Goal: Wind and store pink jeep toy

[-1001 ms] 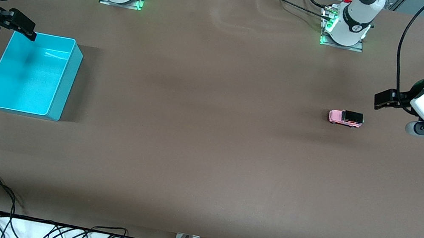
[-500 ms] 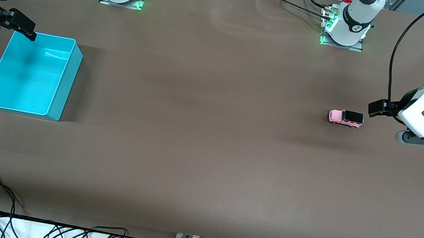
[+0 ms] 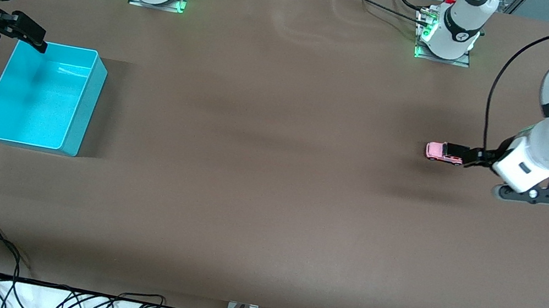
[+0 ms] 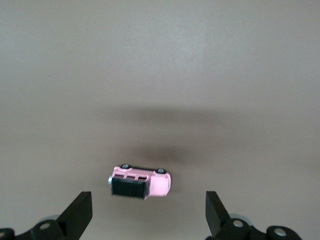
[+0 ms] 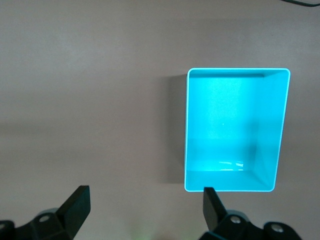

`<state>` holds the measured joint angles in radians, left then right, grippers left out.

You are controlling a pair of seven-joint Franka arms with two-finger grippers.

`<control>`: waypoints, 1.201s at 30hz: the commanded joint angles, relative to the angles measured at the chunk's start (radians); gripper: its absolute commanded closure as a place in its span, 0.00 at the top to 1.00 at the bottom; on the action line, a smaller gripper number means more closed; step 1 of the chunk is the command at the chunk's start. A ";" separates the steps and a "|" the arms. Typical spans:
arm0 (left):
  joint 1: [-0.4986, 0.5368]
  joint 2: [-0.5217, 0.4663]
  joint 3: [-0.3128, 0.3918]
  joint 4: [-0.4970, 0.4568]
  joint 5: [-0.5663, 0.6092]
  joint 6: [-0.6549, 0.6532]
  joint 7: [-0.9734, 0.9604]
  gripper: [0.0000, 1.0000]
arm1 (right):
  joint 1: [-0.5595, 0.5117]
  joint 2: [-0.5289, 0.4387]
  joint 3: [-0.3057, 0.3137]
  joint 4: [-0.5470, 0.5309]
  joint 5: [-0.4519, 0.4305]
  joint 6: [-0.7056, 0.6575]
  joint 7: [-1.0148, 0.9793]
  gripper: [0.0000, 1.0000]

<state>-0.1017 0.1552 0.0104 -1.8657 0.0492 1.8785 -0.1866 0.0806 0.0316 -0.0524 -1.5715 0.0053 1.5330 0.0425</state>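
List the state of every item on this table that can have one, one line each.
pink jeep toy: upright on its wheels on the table, not gripped.
turquoise bin: upright, open-topped, empty.
left hand: open, high over the jeep, still coming down towards it.
right hand: open, waiting at the bin's edge farthest from the front camera, holding nothing.

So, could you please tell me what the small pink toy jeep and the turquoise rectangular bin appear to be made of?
The small pink toy jeep looks like painted die-cast metal or hard plastic: crisp boxy edges, a smooth pink body and a ribbed black roof; I can't tell which. The turquoise rectangular bin looks like moulded plastic: thin uniform walls, rounded corners and a soft sheen inside.
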 commanded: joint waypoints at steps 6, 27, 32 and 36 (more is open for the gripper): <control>0.011 -0.016 -0.001 -0.213 0.023 0.228 0.013 1.00 | -0.002 -0.006 0.000 -0.001 0.010 0.004 0.008 1.00; 0.037 0.010 0.020 -0.447 0.012 0.464 0.284 1.00 | -0.002 -0.006 0.000 -0.001 0.010 0.006 0.008 1.00; 0.042 0.014 0.020 -0.452 0.011 0.462 0.485 1.00 | -0.002 -0.006 0.000 -0.001 0.010 0.006 0.008 1.00; 0.050 0.015 0.020 -0.461 0.011 0.462 0.620 1.00 | -0.002 -0.006 0.000 -0.001 0.010 0.006 0.008 1.00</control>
<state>-0.0631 0.1782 0.0312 -2.3086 0.0545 2.3333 0.2661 0.0806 0.0316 -0.0524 -1.5715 0.0053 1.5332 0.0425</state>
